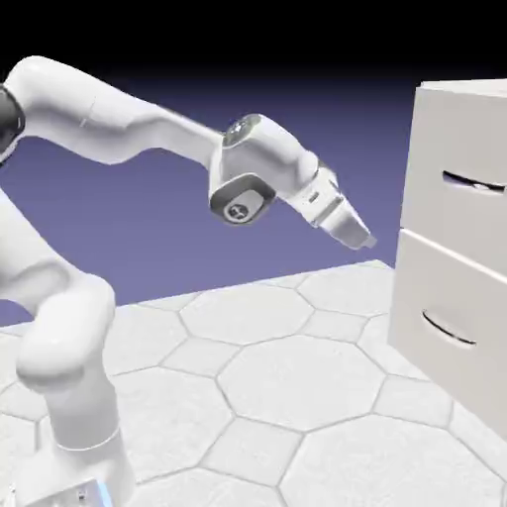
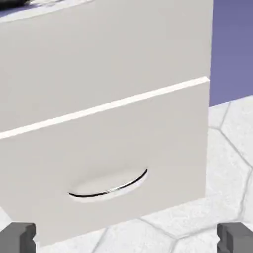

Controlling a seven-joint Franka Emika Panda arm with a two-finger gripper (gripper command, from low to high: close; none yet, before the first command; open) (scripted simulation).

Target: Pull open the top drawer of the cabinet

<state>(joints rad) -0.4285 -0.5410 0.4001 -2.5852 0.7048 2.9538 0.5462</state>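
Observation:
The off-white cabinet (image 1: pixel 436 297) stands at the exterior view's right with two stacked drawer fronts. The top drawer (image 1: pixel 460 139) carries a thin dark curved handle (image 1: pixel 473 182) and sits flush, as does the lower drawer (image 1: pixel 446 287). My gripper (image 1: pixel 360 236) hangs a short way left of the cabinet, near the seam between the drawers, touching nothing. In the hand view my gripper (image 2: pixel 126 239) is open, its fingertips (image 2: pixel 18 237) far apart with nothing between them. That view faces the lower drawer's handle (image 2: pixel 108 187). The top drawer (image 2: pixel 99 59) fills the upper part.
The white table with a hexagon pattern (image 1: pixel 287 386) runs under the arm up to the cabinet's foot. The blue-violet backdrop (image 2: pixel 232 44) shows past the cabinet's right edge in the hand view.

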